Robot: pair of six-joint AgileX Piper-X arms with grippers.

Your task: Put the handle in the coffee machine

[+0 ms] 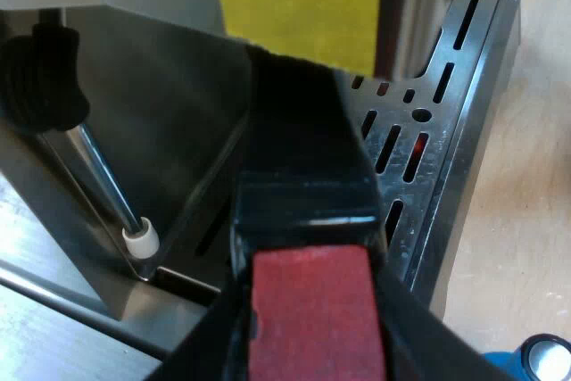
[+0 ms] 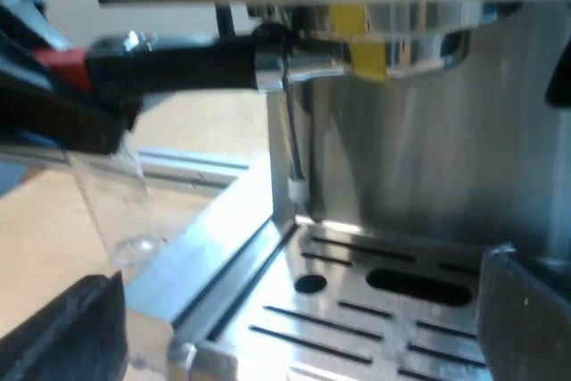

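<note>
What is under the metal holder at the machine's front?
The machine's slotted drip tray lies under the holder, with the steam wand hanging beside. The right pincer's right finger covers the tray's near right corner.

Blue tamper (image 1: 544,360) and handle (image 1: 308,185) — both cut off at the edge.

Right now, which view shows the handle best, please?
The right wrist view: the handle runs full length, side on, from red end to machine. The left wrist view looks along it, red end nearest.
</note>
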